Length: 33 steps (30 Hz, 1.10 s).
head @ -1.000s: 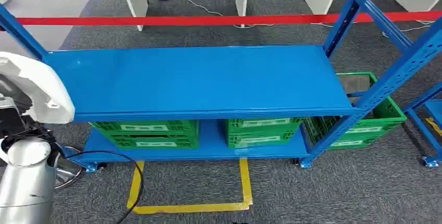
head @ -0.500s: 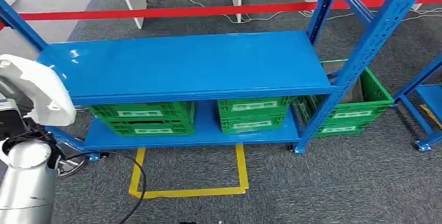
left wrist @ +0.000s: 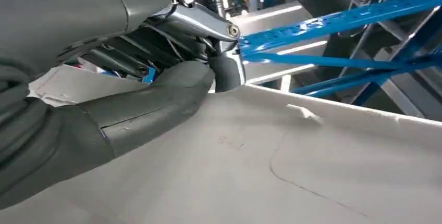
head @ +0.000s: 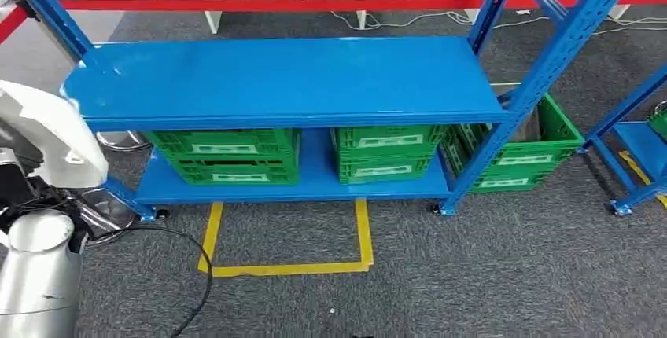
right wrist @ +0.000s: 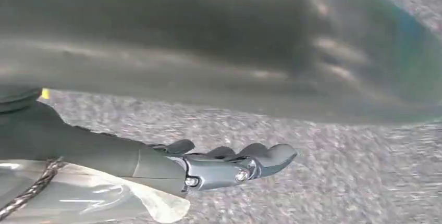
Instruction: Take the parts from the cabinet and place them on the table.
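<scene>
Left hand grips a white part, fingers clenched on it; right hand released, over carpet. Blue cabinet holds 4 green crates.

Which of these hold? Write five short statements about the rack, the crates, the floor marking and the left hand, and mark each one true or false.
1. A green crate stands on the upper shelf of the blue rack. False: that shelf is bare.
2. Two stacks of green crates sit side by side on the lower shelf. True.
3. Another green crate stands on the carpet at the rack's right end. True.
4. The left hand holds nothing. False: it grips a white part, with its thumb lying on the surface.
5. The tape outline on the floor in front of the rack is red. False: it is yellow.
</scene>
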Available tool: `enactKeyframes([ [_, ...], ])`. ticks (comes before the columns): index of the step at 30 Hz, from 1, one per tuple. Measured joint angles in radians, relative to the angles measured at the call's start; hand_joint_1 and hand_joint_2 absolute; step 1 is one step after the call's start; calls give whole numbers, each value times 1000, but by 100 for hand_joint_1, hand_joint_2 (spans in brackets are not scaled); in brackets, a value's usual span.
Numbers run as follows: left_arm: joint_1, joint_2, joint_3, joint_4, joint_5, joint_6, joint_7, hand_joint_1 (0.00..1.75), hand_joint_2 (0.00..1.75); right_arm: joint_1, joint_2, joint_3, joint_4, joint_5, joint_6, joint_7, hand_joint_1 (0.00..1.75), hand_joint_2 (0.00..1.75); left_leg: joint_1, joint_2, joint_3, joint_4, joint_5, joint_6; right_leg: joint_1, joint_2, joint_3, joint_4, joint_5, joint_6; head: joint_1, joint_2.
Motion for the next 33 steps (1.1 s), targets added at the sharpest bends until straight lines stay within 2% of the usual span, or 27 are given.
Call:
enactKeyframes([
  [1, 2, 0, 0, 0, 0, 0, 0, 175, 175, 0, 0, 0, 0, 0, 0, 0, 0, 0, 0, 0, -15, 1, 11, -3, -2, 0, 20, -8, 50, 1, 1, 0],
  [2, 3, 0, 0, 0, 1, -2, 0, 175, 175, 0, 0, 0, 0, 0, 0, 0, 0, 0, 0, 0, -31, 4, 22, -6, -3, 0, 56, -44, 100, 1, 0, 0],
  [3, 4, 0, 0, 0, 4, -7, 0, 175, 175, 0, 0, -1, 0, 1, 0, 0, 0, 0, 1, 0, -44, 9, 30, -10, -4, 0, 113, -116, 118, -1, 1, 0],
  [4, 4, 0, 0, 0, 6, -8, 0, 175, 175, -1, 0, -1, 0, 2, 0, 0, 0, 0, 1, -1, -51, 17, 35, -15, -5, 0, 183, -209, 93, -4, 1, 0],
  [5, 3, 2, 0, 0, 6, -8, -1, 175, 175, -3, 0, -1, 0, 2, 0, 0, 0, 0, -4, -1, -62, 32, 36, -18, -3, 0, 256, -306, 54, -7, 3, 0],
  [6, 3, 3, 1, 0, 8, -8, -2, 175, 175, -5, -1, -1, 0, 2, -1, 0, 0, 0, -4, 0, -67, 38, 42, -26, -2, 1, 260, -335, 25, -6, 2, 0],
  [8, 4, 4, 1, 0, 9, -8, -2, 175, 175, -2, -1, -1, 0, 3, 0, 0, 0, 0, -2, 1, -74, 39, 56, -35, 1, 2, 244, -330, 25, -21, 1, 0],
  [9, 5, 5, 1, 0, 9, -8, -2, 175, 175, 1, 1, -1, 0, 3, 0, 0, 0, 0, -1, 0, -78, 42, 58, -39, -6, -1, 241, -334, 33, -33, 3, 0],
  [10, 6, 6, 2, 0, 9, -8, -2, 175, 175, 1, 1, -2, 0, 4, 0, 0, 0, 0, 1, -3, -84, 52, 36, -47, -6, -4, 247, -334, 38, -41, 1, 0],
  [11, 6, 9, 3, 0, 9, -9, -2, 175, 175, 1, 1, -2, 0, 5, 0, 0, 0, 0, 3, -3, -98, 98, -12, -55, -6, -5, 245, -334, 45, -50, -3, 0],
  [13, 9, 11, 3, 0, 11, -12, -2, 175, 175, 0, 1, -3, 0, 5, 0, 0, 0, 0, 9, -3, -151, 260, -101, -67, -4, -6, 234, -332, 55, -52, -3, 0],
  [14, 13, 11, 3, 0, 12, -16, -2, 175, 175, 0, 1, -3, 0, 6, 0, 0, 0, 0, 11, -3, -170, 330, -125, -70, -4, -6, 229, -331, 59, -52, -3, 0],
  [15, 18, 11, 3, 0, 13, -21, -2, 175, 175, 1, 1, -3, 0, 6, 0, 0, 0, 0, 12, -3, -172, 353, -124, -70, -3, -6, 225, -329, 61, -51, -3, 0],
  [16, 20, 13, 3, 0, 15, -26, -2, 175, 175, 2, 1, -3, 0, 6, 0, -1, 0, 0, 12, -3, -152, 333, -104, -69, -3, -5, 221, -326, 62, -50, -3, 0],
  [17, 20, 14, 3, 0, 15, -27, -2, 175, 175, 2, 1, -3, 0, 6, 0, -1, 0, 0, 12, -3, -116, 269, -66, -65, -3, -5, 219, -323, 62, -50, -3, 0],
  [18, 19, 16, 3, 0, 15, -28, -2, 175, 175, 2, 1, -3, 0, 6, 0, -1, 0, 0, 12, -4, -64, 177, -22, -58, -2, -4, 220, -322, 62, -50, -3, 0],
  [19, 19, 18, 4, 0, 15, -28, -2, 175, 175, 1, 1, -3, 0, 7, 0, -2, 0, 0, 10, -5, -19, 88, 2, -50, -2, -4, 220, -322, 60, -48, -3, 0],
  [20, 18, 20, 4, 0, 15, -29, -2, 175, 175, -1, 1, -3, 0, 8, 0, -2, 0, 0, 5, -6, 2, 64, -20, -44, 2, -3, 213, -322, 63, -42, -2, 0],
  [22, 19, 23, 6, -2, 15, -32, -2, 175, 175, -3, 1, -3, 0, 9, 0, -3, 0, 0, 1, -6, -2, 49, -19, -40, 0, -3, 209, -322, 69, -31, -3, 0],
  [24, 19, 26, 8, -2, 15, -46, -2, 175, 175, -3, 1, -3, 0, 13, -2, -4, 0, 0, 2, -6, -3, 35, -19, -25, 2, -5, 206, -325, 70, -18, -2, 0],
  [25, 21, 26, 8, -2, 15, -52, -2, 175, 175, -3, 1, -3, 0, 13, -3, -7, 0, 0, 11, -2, 3, 22, -13, -19, 0, -3, 193, -314, 52, -16, -1, 0],
  [26, 20, 27, 8, -2, 15, -58, -2, 175, 175, -3, 0, -3, 0, 13, -4, -13, 0, 0, 10, -2, 3, 19, -12, -14, 4, -1, 176, -278, 26, -13, 0, 0],
  [28, 27, 27, 8, -2, 17, -68, -1, 175, 175, -4, 0, -3, 0, 20, -6, -16, 0, 0, 9, -2, -3, 20, -11, -8, 2, 1, 90, -107, -48, -9, -1, 0],
  [29, 32, 27, 9, -2, 18, -71, -1, 175, 175, -2, 0, -3, 0, 22, -11, -15, 0, 0, 9, -5, -4, 20, -11, -7, 2, 0, 51, -32, -72, -6, 0, 0],
  [30, 36, 28, 10, -2, 18, -74, -1, 175, 175, 0, 0, -3, 0, 23, -18, -14, 0, 0, 9, -7, -5, 21, -10, -7, 1, 0, 33, 0, -74, -5, 0, 0],
  [31, 42, 28, 10, -2, 17, -78, -1, 175, 175, 1, 0, -3, 0, 24, -32, -9, 0, 0, 9, -16, -5, 22, -10, -7, -1, 0, 37, -14, -48, -4, 0, 0],
  [33, 45, 28, 11, -2, 16, -78, 1, 175, 175, 1, 0, -3, 0, 27, -56, 5, 0, 0, 9, -31, -5, 29, -11, -9, -6, 7, 103, -157, 45, -4, 0, 0],
])
